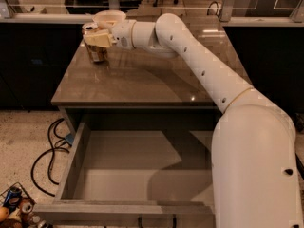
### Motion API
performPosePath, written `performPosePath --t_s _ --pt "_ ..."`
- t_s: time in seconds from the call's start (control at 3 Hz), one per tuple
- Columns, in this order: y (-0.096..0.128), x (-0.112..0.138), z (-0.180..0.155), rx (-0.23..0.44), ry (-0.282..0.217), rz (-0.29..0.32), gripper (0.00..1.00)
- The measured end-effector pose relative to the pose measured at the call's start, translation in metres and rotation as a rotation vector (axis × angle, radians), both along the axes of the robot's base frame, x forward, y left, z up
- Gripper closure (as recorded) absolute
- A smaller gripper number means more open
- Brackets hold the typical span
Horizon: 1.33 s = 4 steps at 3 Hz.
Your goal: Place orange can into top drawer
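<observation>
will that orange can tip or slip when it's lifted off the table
The orange can stands upright and narrow, so a sideways nudge could probably tip it and let it roll. Its smooth wall looks likely slippery. The end effector is at its upper part.

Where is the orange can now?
In the camera view, the orange can stands at the far left corner of the countertop, in front of the white bowl, with the gripper at its top.

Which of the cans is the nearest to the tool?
The orange can, at the far left corner of the table, right at the tool; the blue can is in the wire basket, bottom left.
</observation>
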State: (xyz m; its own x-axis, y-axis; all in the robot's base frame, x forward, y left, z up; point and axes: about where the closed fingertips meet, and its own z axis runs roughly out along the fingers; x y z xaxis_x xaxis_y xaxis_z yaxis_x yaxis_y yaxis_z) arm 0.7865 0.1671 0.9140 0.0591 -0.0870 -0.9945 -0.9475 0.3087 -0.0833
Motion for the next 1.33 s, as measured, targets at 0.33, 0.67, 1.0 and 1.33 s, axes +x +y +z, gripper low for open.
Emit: performPosePath --t_s 0.33,0.67,1.0,1.33 --pt "-0.018 -0.026 0.027 -0.01 -0.029 -0.009 1.0" --pt "-0.041 -0.066 0.046 -0.02 -0.05 -0.015 1.0" --pt "-0.064 -0.11 0.059 -0.032 -0.063 -0.04 1.0" --pt "-0.083 -0.153 0.047 -0.045 -0.05 -0.068 1.0"
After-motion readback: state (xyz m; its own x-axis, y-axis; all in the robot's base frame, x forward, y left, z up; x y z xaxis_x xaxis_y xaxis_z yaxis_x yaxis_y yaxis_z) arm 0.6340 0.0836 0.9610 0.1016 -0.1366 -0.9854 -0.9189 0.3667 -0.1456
